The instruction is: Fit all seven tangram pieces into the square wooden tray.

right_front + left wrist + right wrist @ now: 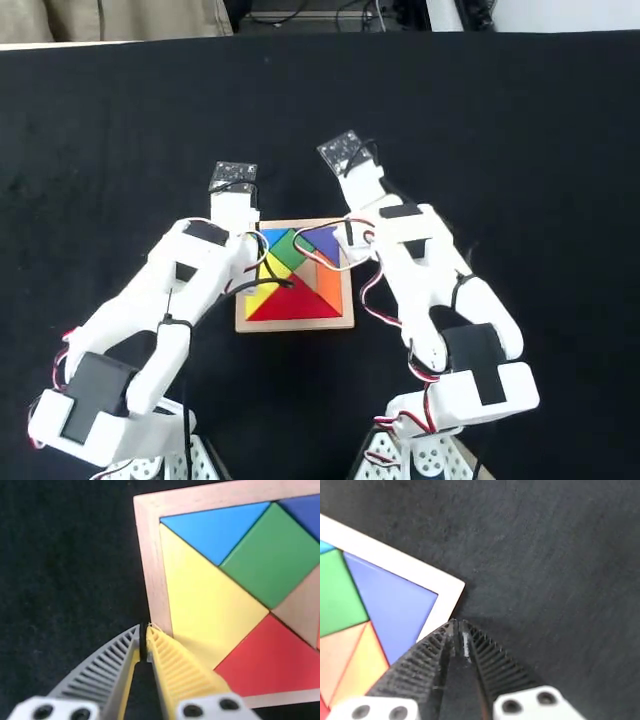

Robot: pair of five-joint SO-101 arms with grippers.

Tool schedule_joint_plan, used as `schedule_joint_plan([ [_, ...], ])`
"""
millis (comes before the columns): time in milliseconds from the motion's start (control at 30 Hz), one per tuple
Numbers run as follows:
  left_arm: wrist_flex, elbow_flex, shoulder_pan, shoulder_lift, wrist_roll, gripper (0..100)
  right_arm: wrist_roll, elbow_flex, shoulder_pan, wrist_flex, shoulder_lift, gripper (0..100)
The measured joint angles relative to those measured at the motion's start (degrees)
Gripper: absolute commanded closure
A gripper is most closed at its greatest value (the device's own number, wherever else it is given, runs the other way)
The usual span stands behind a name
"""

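Ribbed left end effector (pixel 144 632) pressed together, right end effector (pixel 456 630) likewise, square wooden tray (pixel 150 570), smooth yellow triangle (pixel 200 595)

Wooden tray (pixel 149 555), perhaps felt cloth (pixel 60 570)

I see a table (pixel 520 130) covered in black cloth. One square wooden tray (pixel 295 324) lies flat on it, near the middle, well away from the table's far edge.

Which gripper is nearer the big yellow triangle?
Left. The left gripper sits at the tray rim beside the yellow triangle; the right gripper is across the tray, by the blue-violet piece.
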Motion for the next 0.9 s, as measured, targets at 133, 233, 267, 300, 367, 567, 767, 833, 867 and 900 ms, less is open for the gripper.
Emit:
schedule_joint_plan([
  [133, 0.0, 0.0, 1.4, 0.0, 0.1, 97, -0.1, 0.0, 0.0, -1.0, 0.0, 98.8],
  [233, 0.0, 0.0, 1.5, 0.0, 0.1, 97, -0.1, -1.1, 0.0, -0.6, 1.1, 98.8],
  [267, 0.0, 0.0, 1.5, 0.0, 0.1, 97, -0.1, -1.4, 0.0, -0.1, 1.1, 98.8],
  [300, 0.0, 0.0, 1.3, 0.0, 0.1, 97, -0.1, -1.6, 0.0, 0.2, 1.1, 98.8],
  [367, 0.0, 0.0, 0.4, 0.0, 0.1, 97, -0.1, -1.6, 0.0, 0.4, 1.1, 98.8],
  [567, 0.0, 0.0, -4.0, 0.0, 0.1, 97, -0.1, -1.6, 0.0, 3.3, 1.1, 98.8],
  [767, 0.0, -0.1, -4.7, 0.0, 0.1, 97, -0.1, -2.1, 0.0, 4.5, 1.1, 98.8],
  [833, 0.0, -0.1, -4.7, 0.0, 0.1, 97, -0.1, -2.1, 0.0, 4.5, 1.1, 98.8],
  [867, 0.0, -0.1, -4.7, 0.0, 0.1, 97, -0.1, -2.1, 0.0, 4.5, 1.1, 98.8],
  [900, 0.0, -0.1, -4.7, 0.0, 0.1, 97, -0.1, -2.1, 0.0, 4.7, 1.1, 98.8],
])
